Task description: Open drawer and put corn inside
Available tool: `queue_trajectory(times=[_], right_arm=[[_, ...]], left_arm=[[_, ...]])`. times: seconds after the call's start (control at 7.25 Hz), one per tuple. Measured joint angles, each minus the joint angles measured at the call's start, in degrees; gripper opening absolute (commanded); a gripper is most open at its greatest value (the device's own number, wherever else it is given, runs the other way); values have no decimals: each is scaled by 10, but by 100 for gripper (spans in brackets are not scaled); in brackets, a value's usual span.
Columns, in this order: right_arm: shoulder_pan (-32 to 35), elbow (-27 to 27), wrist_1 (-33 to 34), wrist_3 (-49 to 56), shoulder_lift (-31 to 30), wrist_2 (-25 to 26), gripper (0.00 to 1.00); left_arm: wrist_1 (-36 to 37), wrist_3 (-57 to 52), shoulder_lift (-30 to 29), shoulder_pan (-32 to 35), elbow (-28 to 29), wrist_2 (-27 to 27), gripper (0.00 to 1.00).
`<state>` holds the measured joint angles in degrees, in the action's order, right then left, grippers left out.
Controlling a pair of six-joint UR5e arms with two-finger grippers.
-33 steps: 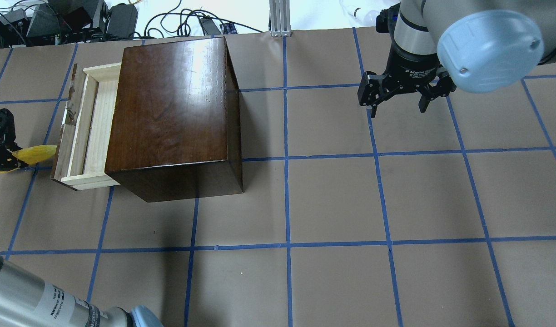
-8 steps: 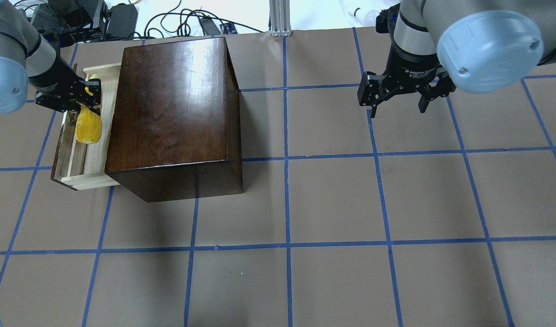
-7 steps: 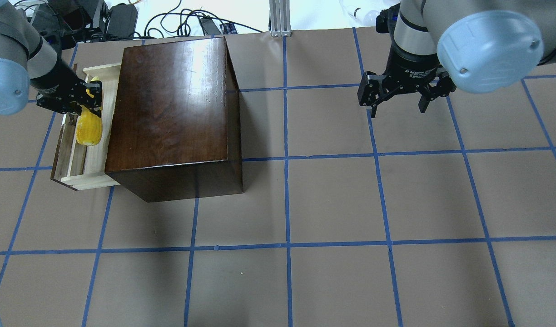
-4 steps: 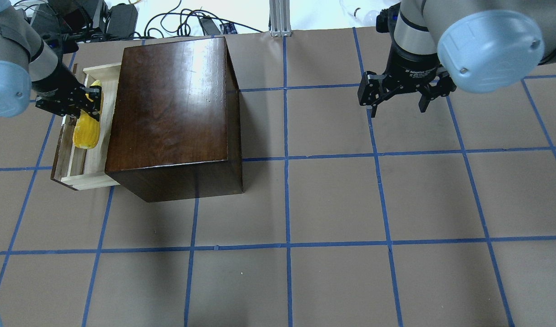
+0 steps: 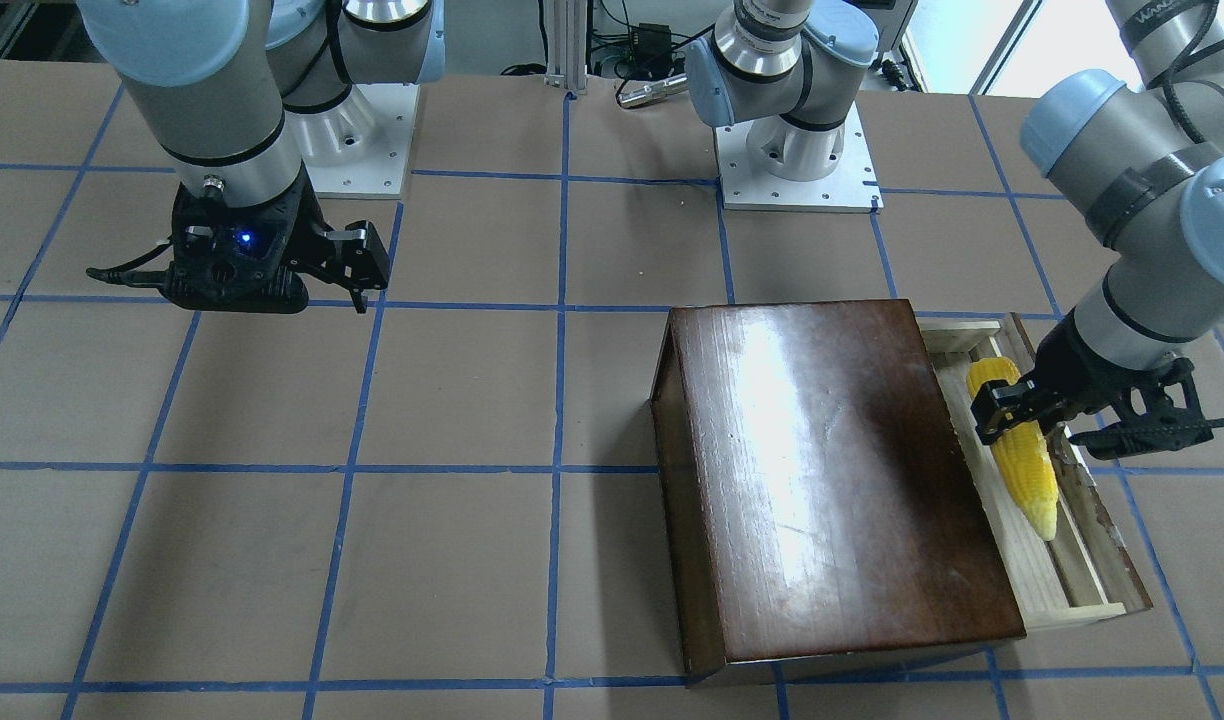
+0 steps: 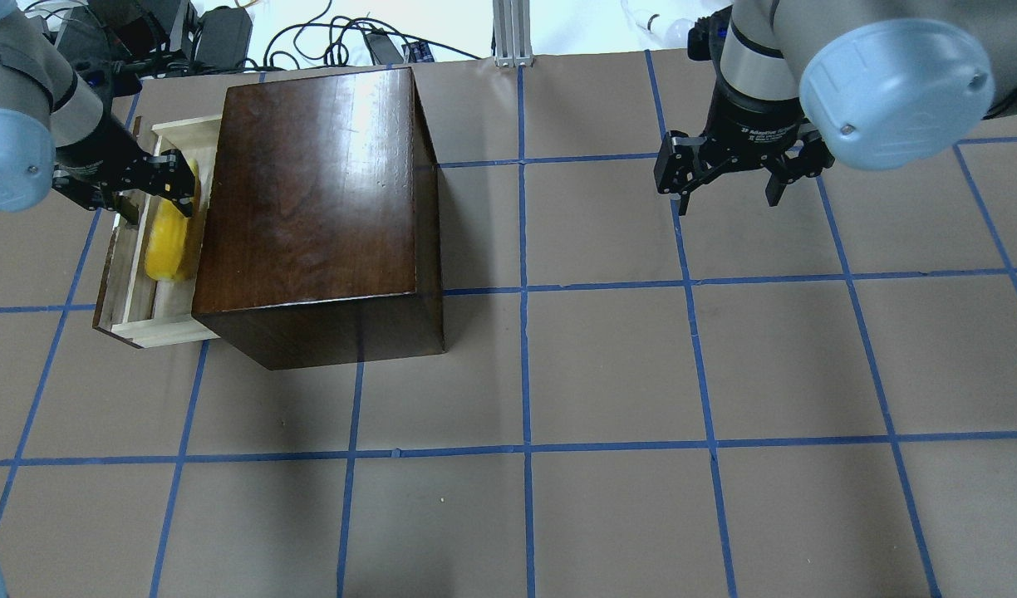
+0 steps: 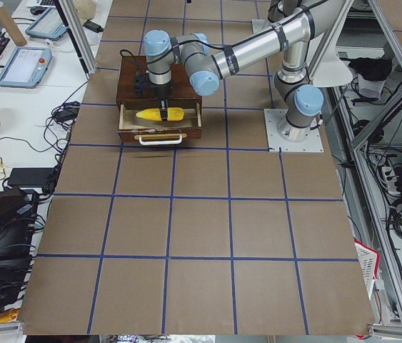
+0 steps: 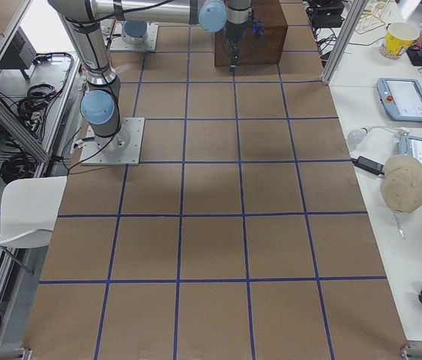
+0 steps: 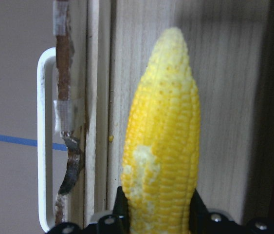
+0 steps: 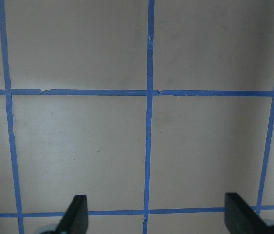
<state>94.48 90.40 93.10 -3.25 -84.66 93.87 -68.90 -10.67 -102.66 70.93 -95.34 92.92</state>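
Note:
The dark-brown wooden box (image 6: pixel 317 199) has its drawer (image 6: pixel 135 320) pulled out to the left, pale wood inside. My left gripper (image 6: pixel 166 178) is opening around the thick end of the yellow corn (image 6: pixel 169 241), which lies lengthwise in the drawer tray close to the box. The left wrist view shows the corn (image 9: pixel 163 141) pointing away between the fingers (image 9: pixel 121 210), with the drawer's white handle (image 9: pixel 43 141) to its left. The front-facing view shows the corn (image 5: pixel 1024 460) in the drawer (image 5: pixel 1077 590) under the left gripper (image 5: pixel 1017 408). My right gripper (image 6: pixel 729 181) is open and empty, hovering over bare table far right of the box.
Brown paper with blue tape grid lines (image 6: pixel 525 448) covers the table. Cables and electronics (image 6: pixel 143 33) lie beyond the back edge behind the box. An aluminium post (image 6: pixel 508 33) stands at the back centre. The right wrist view shows only table between the open fingers (image 10: pixel 76 214).
My left gripper carried the corn from left of the drawer front to over the open tray, then shifted it toward the box. The right arm has not moved.

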Motion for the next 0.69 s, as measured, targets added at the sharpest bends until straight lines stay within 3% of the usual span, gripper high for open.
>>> queue_trajectory(times=[0.69], right_arm=[[0, 0, 0, 0, 0, 0, 100]], left_arm=[[-14, 2, 36, 8, 4, -1, 100]])
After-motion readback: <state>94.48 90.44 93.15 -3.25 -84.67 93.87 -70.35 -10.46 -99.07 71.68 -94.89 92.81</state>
